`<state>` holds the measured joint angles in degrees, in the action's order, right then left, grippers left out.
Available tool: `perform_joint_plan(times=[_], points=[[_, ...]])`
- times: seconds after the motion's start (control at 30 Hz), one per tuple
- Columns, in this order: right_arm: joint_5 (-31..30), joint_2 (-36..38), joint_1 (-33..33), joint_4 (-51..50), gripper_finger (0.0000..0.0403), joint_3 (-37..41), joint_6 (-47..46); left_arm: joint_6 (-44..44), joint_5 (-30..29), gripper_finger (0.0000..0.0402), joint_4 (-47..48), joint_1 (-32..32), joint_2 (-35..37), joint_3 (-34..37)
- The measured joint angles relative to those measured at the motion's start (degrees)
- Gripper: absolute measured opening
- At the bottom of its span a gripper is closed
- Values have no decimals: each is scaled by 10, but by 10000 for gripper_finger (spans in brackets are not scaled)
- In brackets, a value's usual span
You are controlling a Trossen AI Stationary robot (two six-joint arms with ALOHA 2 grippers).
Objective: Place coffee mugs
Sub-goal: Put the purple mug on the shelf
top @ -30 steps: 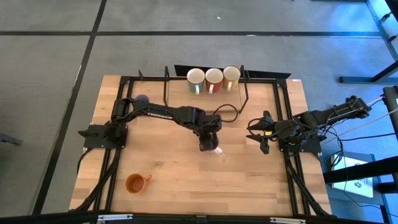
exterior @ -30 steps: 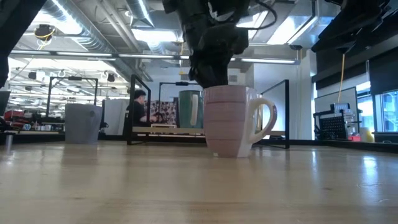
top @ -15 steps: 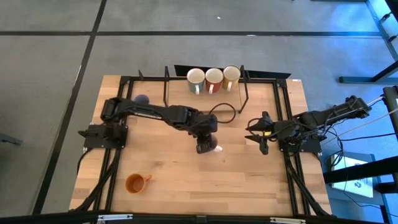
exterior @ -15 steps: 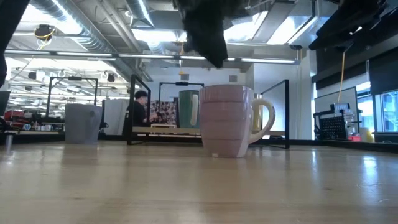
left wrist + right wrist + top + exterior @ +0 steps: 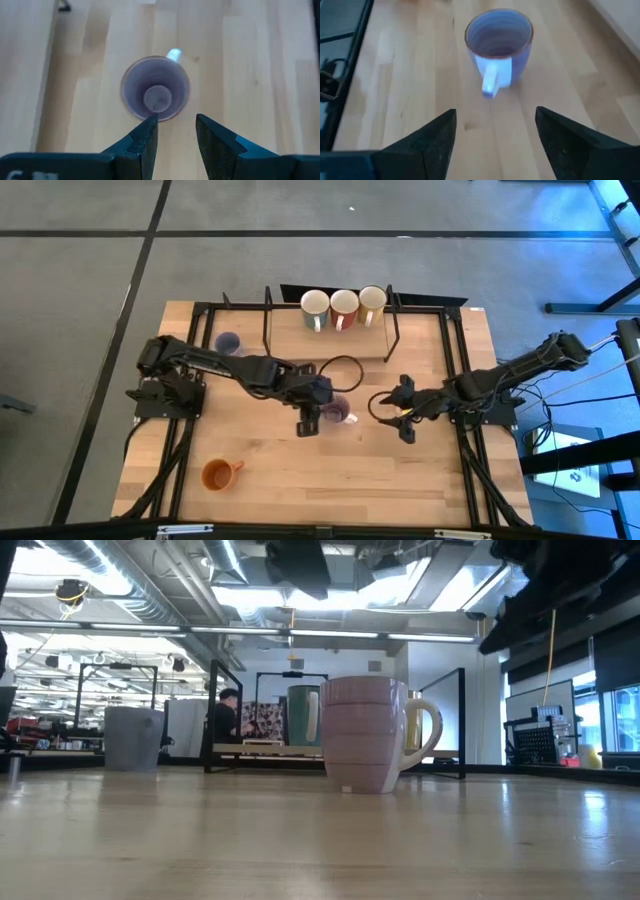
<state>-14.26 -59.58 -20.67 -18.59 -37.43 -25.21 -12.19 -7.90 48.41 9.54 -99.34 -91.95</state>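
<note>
The left gripper (image 5: 306,426) has let go and drawn back leftward, fingers narrowly parted, holding nothing. The lavender ceramic handled mug (image 5: 337,411) stands upright at table centre. The right gripper (image 5: 399,419) has advanced toward it, fingers spread wide, empty; handover looks imminent.

Mugs on desk (image 5: 400,470), six total: two lavender, one mid-desk (image 5: 338,411), one near far left corner (image 5: 228,342); one orange (image 5: 218,474) at near left; three in a row at far edge, teal-green (image 5: 315,308), red, yellow-tan, all with whitish interiors. Arms: two, each with one pincer, left (image 5: 308,424), right (image 5: 398,417). One person in room behind (image 5: 222,716)
</note>
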Motion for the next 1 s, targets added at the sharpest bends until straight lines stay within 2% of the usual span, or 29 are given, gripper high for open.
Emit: perform_joint_plan(times=[0.27,0.47,0.6,0.8,1.0], points=[[-17,-134,0,123,261,0,-18,-26,12,128,-62,17,154,179],[-27,-231,0,178,246,-6,-88,-57,-6,128,-75,38,258,274],[-44,-273,0,242,222,-7,-105,-68,-13,128,-72,44,292,299],[-89,-321,1,274,181,-6,-132,-67,-18,128,-68,49,301,302],[-98,-333,1,292,100,-6,-135,-52,-17,128,-62,49,300,302]])
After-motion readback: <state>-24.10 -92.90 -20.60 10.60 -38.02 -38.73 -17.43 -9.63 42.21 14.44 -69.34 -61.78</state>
